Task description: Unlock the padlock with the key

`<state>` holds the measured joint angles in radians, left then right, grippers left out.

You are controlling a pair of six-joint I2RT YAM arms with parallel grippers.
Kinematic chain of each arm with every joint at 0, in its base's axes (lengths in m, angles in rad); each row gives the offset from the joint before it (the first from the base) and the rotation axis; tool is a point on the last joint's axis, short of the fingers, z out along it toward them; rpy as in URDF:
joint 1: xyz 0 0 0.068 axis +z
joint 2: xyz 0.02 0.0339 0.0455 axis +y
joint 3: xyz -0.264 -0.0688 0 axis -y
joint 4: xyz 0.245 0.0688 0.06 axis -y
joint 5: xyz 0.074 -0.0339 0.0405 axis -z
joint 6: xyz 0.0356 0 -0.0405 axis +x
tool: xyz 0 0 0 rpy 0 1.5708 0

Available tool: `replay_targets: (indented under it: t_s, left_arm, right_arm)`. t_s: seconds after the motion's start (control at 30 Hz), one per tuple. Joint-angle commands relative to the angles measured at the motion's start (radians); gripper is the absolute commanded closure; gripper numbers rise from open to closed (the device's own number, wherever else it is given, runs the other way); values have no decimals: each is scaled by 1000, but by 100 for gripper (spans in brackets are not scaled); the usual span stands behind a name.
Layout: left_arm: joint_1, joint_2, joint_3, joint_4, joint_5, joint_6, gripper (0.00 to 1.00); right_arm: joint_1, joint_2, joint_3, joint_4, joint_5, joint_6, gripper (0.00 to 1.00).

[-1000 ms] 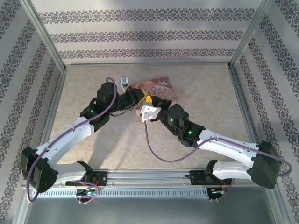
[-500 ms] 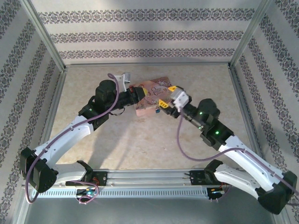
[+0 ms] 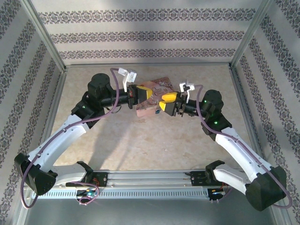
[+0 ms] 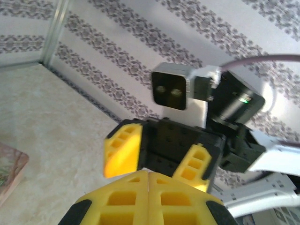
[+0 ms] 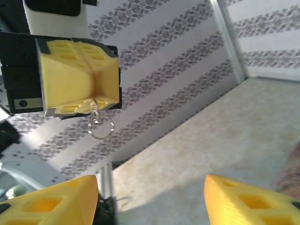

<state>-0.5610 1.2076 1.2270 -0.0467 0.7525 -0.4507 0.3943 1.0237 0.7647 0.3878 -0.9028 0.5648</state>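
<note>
key pinched left, right fingers wide, over the tin

on the beige table (image 3: 140,140), the padlock (image 3: 156,112) is a tiny teal speck, hard to make out, at the near edge of the pink tin (image 3: 154,89). just beyond and above it, the left gripper (image 5: 93,99) has its yellow fingers pressed together on the key (image 5: 95,110), with a wire ring (image 5: 101,127) dangling beneath. facing it, just apart, the right gripper (image 4: 158,157) has its fingers spread and holds nothing. patterned wall (image 3: 150,35) behind.

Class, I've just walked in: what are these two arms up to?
The left gripper is shut on what is likely the key, hidden in its grip; a wire ring dangles from it. The right gripper faces it, open and empty. Both hover above a pink tin.
</note>
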Motion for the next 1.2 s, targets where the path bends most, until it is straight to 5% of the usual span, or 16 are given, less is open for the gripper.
replay_targets:
  t_s: [0.0,1.17]
  left_arm:
    - [8,21,41,-74,105,79,100]
    - [7,64,33,-75,132,56,100]
  right_arm:
    - [-12,7,-16,155,-124,139,40]
    - [94,90,62,183,-99,164,69]
